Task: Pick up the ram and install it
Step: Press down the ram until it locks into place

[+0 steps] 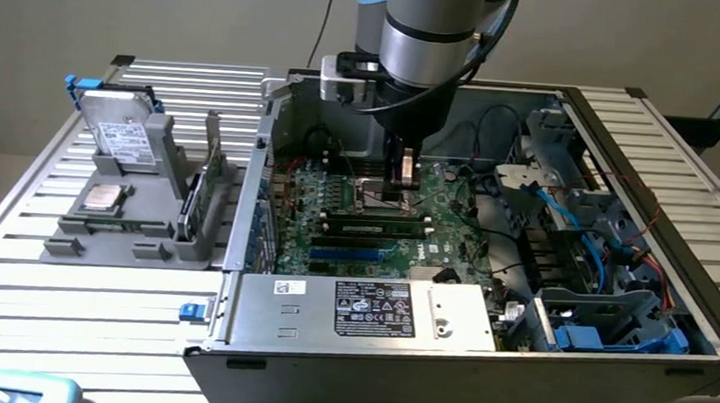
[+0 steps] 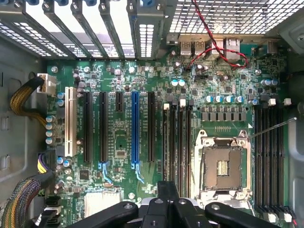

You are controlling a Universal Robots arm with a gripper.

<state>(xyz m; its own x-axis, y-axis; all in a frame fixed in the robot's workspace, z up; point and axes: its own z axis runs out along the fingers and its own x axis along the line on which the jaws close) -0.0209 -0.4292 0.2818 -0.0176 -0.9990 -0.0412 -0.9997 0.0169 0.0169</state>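
The ram [image 1: 377, 228], a long narrow stick with dark chips and a pale label, stands on edge in a black memory slot on the green motherboard [image 1: 321, 220] inside the open computer case. My gripper [image 1: 402, 178] hangs just behind it, above the processor socket area, and is apart from it. In the wrist view the gripper [image 2: 166, 186] is shut with nothing between its black fingers. It hovers over the black memory slots [image 2: 176, 142] beside the empty socket [image 2: 222, 164].
A grey tray [image 1: 72, 238] at the exterior view's left holds a hard drive [image 1: 124, 133], a silver processor chip [image 1: 104, 198] and an upright green expansion card [image 1: 214, 177]. A thin dark strip stands beside the card. Cables [image 1: 585, 246] and a drive cage [image 1: 606, 318] crowd the case's right.
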